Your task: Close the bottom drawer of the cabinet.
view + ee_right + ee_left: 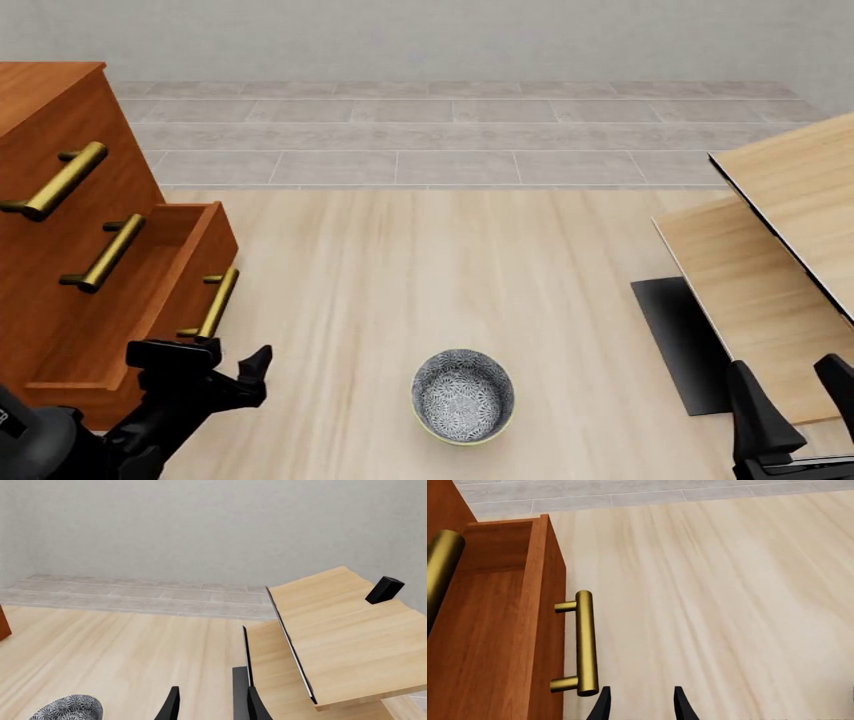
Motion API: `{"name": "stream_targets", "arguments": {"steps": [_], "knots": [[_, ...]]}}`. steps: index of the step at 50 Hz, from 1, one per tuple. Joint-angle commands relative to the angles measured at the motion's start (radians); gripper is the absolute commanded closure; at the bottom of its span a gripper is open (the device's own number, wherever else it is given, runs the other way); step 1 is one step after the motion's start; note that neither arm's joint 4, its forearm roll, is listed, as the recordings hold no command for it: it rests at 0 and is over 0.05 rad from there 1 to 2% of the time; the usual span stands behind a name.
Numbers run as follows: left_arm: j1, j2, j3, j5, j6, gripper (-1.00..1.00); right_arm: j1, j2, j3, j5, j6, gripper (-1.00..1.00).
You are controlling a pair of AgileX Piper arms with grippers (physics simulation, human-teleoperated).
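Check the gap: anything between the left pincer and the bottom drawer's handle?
Nothing. In the left wrist view only bare light-wood table shows between the left pincer and the brass handle of the bottom drawer, which stands pulled out.

bottom drawer (127, 300) pulled out, left end effector (220, 362) near handle (215, 303), possibly touching

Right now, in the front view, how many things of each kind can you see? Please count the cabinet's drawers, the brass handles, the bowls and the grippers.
Drawers of the cabinet: 3, the bottom drawer pulled out
Brass bar handles: 3
Patterned bowl: 1
Grippers: 2, the left gripper and the right gripper
Total: 9
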Motion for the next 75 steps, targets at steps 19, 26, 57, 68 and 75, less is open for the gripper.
{"name": "stream_targets", "arguments": {"steps": [19,26,57,68,75], "knots": [[0.087,-0.005,-0.023,0.049,0.038,-1.0,-0.004,-0.006,-0.001,0.003,-0.007,-1.0],[0.116,-0.008,-0.026,0.056,0.045,-1.0,-0.006,-0.007,0.0,0.002,-0.01,-1.0],[0.152,-0.002,-0.025,0.05,0.075,-1.0,-0.005,-0.006,0.0,0.003,-0.007,-1.0],[0.179,-0.004,-0.025,0.051,0.091,-1.0,-0.004,-0.007,0.0,0.005,-0.006,-1.0],[0.189,-0.011,-0.028,0.059,0.098,-1.0,-0.004,-0.006,0.0,0.005,-0.005,-1.0]]}}
